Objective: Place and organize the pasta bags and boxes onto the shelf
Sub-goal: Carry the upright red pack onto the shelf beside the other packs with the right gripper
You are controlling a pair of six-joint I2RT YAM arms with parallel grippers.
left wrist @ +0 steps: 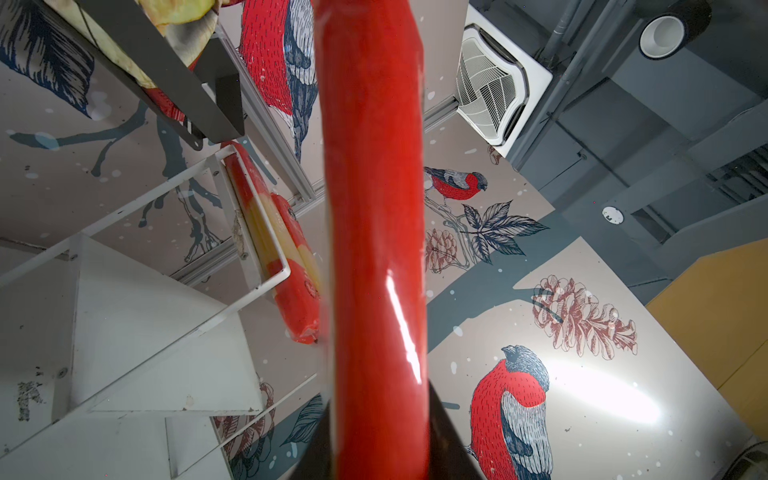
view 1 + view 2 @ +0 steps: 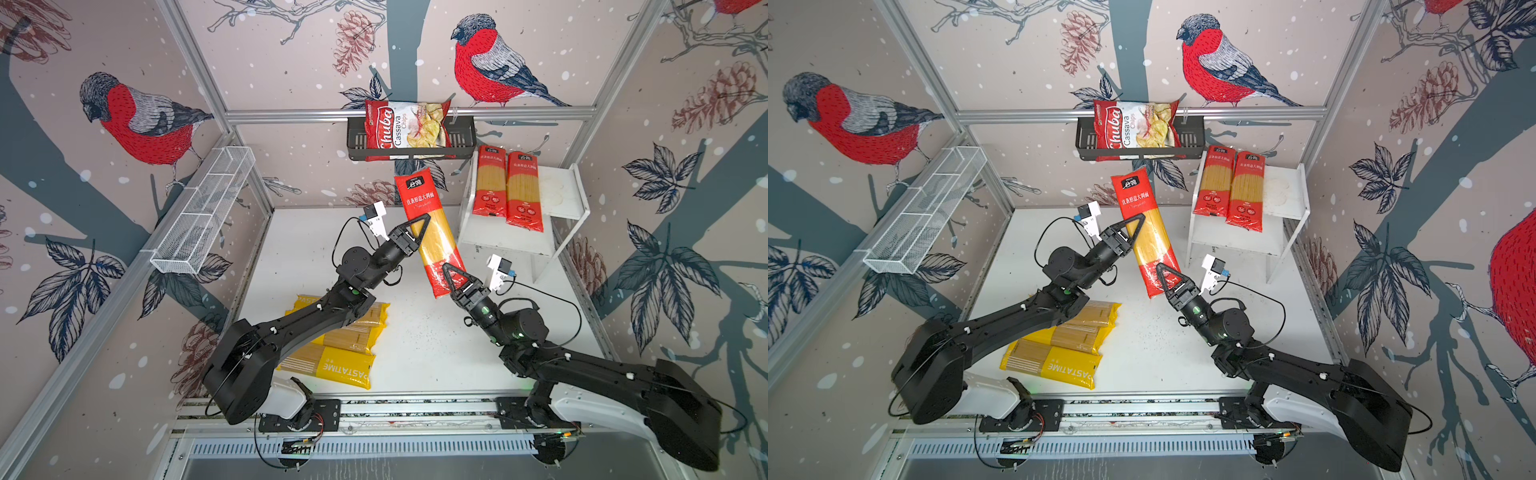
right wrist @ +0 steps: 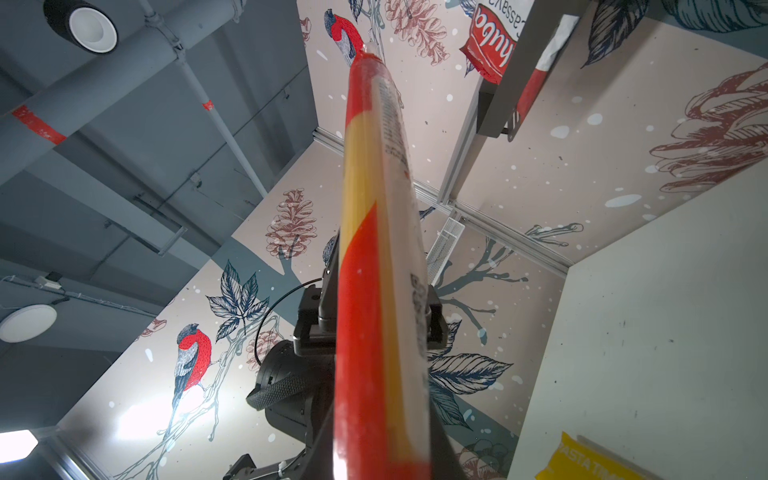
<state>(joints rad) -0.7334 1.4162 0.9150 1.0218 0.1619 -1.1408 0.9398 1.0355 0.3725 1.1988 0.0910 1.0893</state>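
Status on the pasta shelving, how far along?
Done: two red packets lie on the shelf top. In hand: the third red packet, in the air with left gripper and right gripper around it. To do: three yellow packets on the table.

We see two packets [image 2: 490, 183] side by side on the shelf [image 2: 569, 195] at two o'clock, a raised packet [image 2: 441, 243] at centre, and three packets [image 2: 332, 365] on the table [image 2: 436, 353] at seven o'clock.
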